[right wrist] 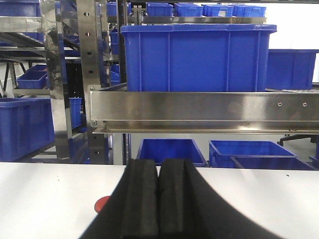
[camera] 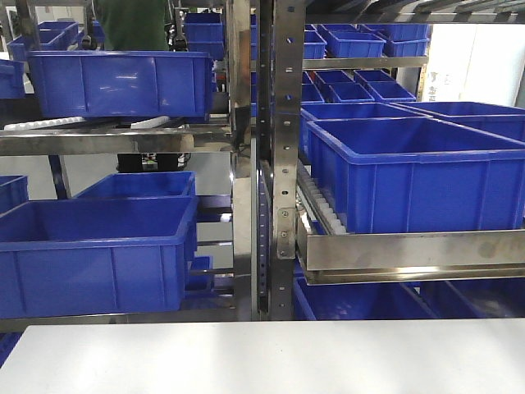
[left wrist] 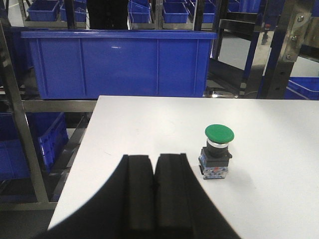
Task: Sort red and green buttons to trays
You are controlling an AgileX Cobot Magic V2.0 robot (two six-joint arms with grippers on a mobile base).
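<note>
The table [left wrist: 149, 124] is plain matte white. The green button [left wrist: 219, 133] has a vivid green cap, a silvery collar below it and a black-grey body with a pale blue label flecked with red. The left tool [left wrist: 155, 162] and the right tool [right wrist: 159, 167] are both flat black. Beside the right one a sliver of the red button [right wrist: 102, 203] shows bright red. The crates [camera: 410, 172] are a uniform saturated blue. The racking [camera: 283, 164] holding them is shiny silver steel with rows of dark holes.
</note>
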